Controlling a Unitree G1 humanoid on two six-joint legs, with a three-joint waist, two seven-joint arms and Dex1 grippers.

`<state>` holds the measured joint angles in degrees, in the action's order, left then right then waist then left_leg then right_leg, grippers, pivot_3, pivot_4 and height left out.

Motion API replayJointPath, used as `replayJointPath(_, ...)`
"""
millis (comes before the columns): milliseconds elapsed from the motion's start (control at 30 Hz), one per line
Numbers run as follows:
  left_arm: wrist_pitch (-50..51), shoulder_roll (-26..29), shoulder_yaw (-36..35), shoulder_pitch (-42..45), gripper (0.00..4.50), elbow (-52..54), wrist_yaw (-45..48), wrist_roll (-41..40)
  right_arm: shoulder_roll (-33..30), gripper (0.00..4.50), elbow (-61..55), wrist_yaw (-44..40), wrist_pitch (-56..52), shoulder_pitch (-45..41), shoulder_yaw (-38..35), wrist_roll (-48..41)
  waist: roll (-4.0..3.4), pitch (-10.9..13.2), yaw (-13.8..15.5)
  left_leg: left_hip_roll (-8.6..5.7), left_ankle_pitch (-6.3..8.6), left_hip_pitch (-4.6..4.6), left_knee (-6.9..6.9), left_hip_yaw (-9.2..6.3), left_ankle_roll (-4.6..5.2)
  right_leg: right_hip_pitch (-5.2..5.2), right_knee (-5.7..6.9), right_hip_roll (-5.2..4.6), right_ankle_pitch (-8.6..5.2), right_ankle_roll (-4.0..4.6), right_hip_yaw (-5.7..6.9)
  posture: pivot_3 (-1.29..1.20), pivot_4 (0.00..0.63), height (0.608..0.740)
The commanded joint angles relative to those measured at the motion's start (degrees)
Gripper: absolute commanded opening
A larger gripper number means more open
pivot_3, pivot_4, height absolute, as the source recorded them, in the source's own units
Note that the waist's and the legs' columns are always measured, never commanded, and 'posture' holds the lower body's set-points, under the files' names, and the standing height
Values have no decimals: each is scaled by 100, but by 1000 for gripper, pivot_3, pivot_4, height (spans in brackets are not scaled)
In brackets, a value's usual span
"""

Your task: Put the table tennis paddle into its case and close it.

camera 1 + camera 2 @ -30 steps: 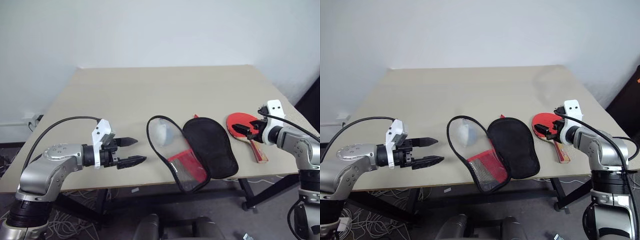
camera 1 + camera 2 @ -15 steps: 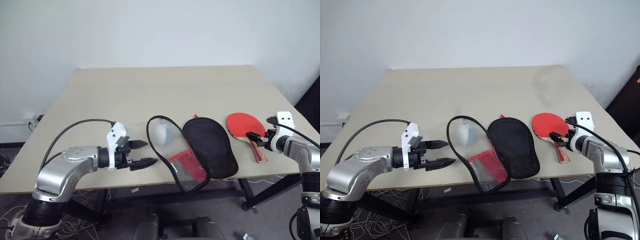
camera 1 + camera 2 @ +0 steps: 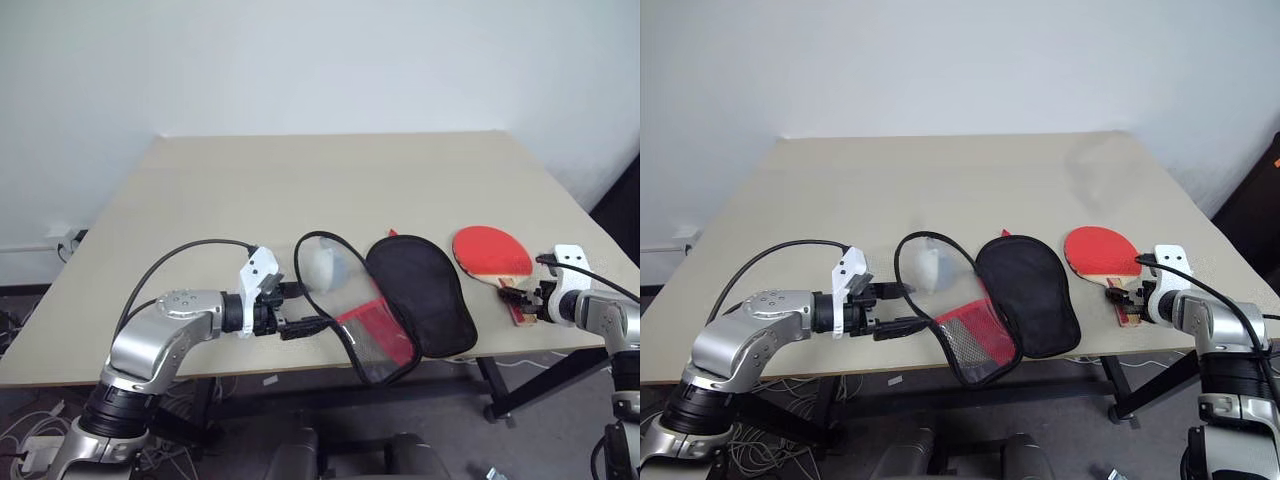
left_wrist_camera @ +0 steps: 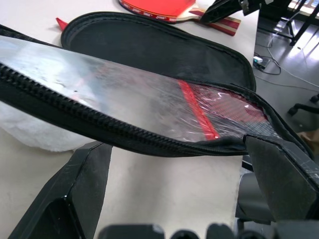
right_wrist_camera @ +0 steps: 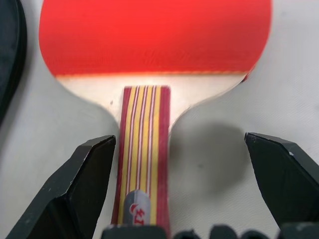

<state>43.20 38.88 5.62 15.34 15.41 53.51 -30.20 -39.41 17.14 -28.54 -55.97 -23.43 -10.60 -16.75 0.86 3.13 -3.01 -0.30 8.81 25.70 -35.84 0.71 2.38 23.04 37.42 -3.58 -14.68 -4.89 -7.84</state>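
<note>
The paddle (image 3: 492,254) is lying flat on the table (image 3: 330,185), close to its front right corner. Its red face is pointing up and its handle is pointing at the front edge. The case (image 3: 395,301) is lying open near the middle of the front edge, just beside the paddle. One half is lying flat with its black inside up. The other half is standing up a bit and hanging over the edge.

The right gripper (image 5: 179,164) is sitting at the end of the handle. Its fingers are standing wide open, one on each side of the handle, and they are holding nothing. The left gripper (image 4: 182,172) is wide open too. The zipper rim of the raised half is sitting just ahead of its fingertips, and they are not pinching it yet.

The paddle is looking light and stiff. The wooden handle is the best place to grab, since the rubber face is flat and wide. The case is looking soft and floppy, so it may sag or slide when pushed. The thick zipper rim is a good place to hold it.
</note>
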Motion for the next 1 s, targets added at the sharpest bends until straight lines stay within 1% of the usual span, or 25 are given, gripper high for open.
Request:
replayJointPath(33,-62,70,-8,150,4469,169,71,9,39,4500,-43,53,77,-112,35,76,1,0,-1,0,0,0,0,0,0,-1,-1,0,0,0,0,0,0,715)
replayJointPath(200,-90,72,29,171,4469,157,93,56,115,4500,174,152,269,-233,191,258,4,-2,-2,0,1,-1,-3,-1,0,-4,-1,0,0,0,0,0,0,715)
replayJointPath(267,-90,71,32,170,4500,160,95,59,142,4128,325,195,370,-303,230,321,12,-6,-2,0,1,-3,-4,-1,1,-7,-1,0,0,0,1,0,0,715)
replayJointPath(300,-90,74,29,169,4500,161,98,57,150,3893,375,199,401,-327,245,343,15,-7,-4,0,1,-4,-4,-1,1,-9,-1,0,0,0,1,0,0,715)
replayJointPath(367,-88,81,16,157,4500,159,101,52,185,3246,444,206,473,-385,276,388,20,-11,-11,1,1,-7,-5,-1,0,-11,-1,0,0,0,1,0,0,715)
replayJointPath(467,-71,110,2,102,4500,174,94,59,252,2213,522,225,516,-476,301,436,23,-12,-9,1,1,-9,-6,-3,0,-14,-1,0,1,1,2,0,0,715)
replayJointPath(500,-69,120,-7,88,4500,182,97,53,263,1771,545,225,532,-494,303,450,23,-12,-9,1,1,-10,-7,-3,1,-16,-1,0,1,1,2,0,0,715)
replayJointPath(567,-64,145,-27,81,4500,185,106,34,273,1187,563,234,591,-519,297,468,23,-12,-9,1,2,-10,-8,-3,1,-16,-1,0,1,1,2,0,0,715)
replayJointPath(733,-76,233,-84,78,4500,116,159,19,189,1179,441,367,597,-651,159,473,20,-11,-9,1,2,-9,-9,-3,1,-15,-1,-1,1,1,2,0,0,715)
replayJointPath(800,-75,264,-87,80,4500,92,178,19,127,1179,179,350,449,-691,37,353,16,-9,-4,0,2,-7,-7,-2,1,-10,-1,-2,1,1,2,0,0,715)
replayJointPath(1000,-60,282,-45,153,4500,-20,226,36,-25,1179,-1211,259,-462,-699,-317,-82,6,-8,-2,0,2,1,-5,-2,1,0,1,-3,1,1,2,0,0,715)
